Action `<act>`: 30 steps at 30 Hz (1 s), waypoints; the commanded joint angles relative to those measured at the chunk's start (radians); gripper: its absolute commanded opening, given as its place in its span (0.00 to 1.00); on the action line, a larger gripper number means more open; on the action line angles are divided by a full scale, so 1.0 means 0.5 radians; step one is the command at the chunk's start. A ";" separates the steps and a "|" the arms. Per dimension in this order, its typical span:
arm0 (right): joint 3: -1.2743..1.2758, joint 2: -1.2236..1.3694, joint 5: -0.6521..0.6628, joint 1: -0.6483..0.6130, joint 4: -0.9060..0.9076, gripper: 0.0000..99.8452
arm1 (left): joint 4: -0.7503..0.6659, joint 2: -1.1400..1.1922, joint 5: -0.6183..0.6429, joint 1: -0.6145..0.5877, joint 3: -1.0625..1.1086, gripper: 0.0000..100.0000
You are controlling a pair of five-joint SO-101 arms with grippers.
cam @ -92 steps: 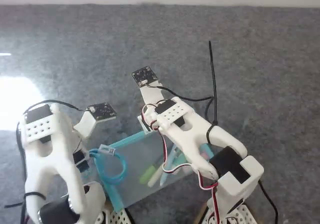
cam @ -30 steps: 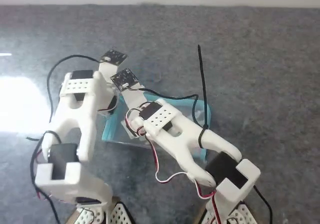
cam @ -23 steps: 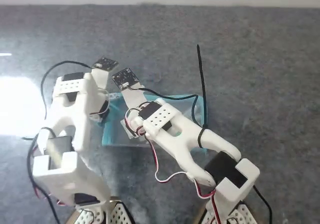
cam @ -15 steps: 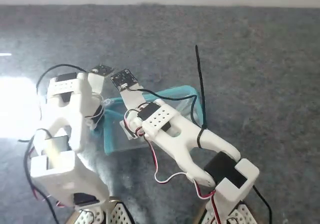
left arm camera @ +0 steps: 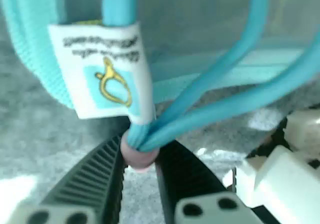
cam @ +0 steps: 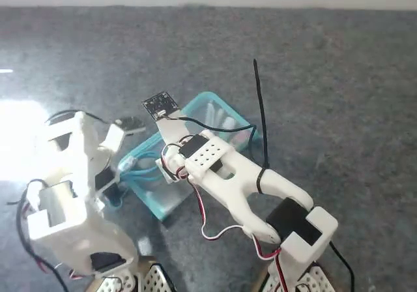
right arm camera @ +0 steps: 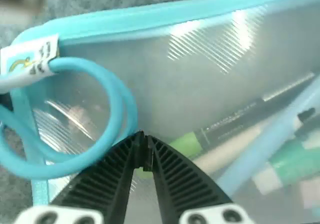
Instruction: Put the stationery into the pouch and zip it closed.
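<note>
At the near left, the left end effector (left arm camera: 139, 156) is clamped on the pink-tipped end of the turquoise cord loop (left arm camera: 210, 89). The cord runs to the pouch (cam: 218, 116) lying on the desk (cam: 339, 77). Right of it, the right end effector (right arm camera: 142, 145) is closed, its empty fingertips resting on the pouch's clear face beside the end of the green pen inside.
</note>
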 commanded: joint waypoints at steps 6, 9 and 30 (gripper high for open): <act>-0.006 0.051 0.012 0.029 0.011 0.01 | 0.163 -0.003 -0.282 -0.150 -0.130 0.01; -0.012 0.035 0.107 0.035 -0.002 0.01 | 0.098 -0.003 -0.080 -0.153 -0.290 0.01; 0.430 -0.848 0.525 0.471 -0.084 0.01 | -0.470 0.095 1.467 0.853 -1.260 0.01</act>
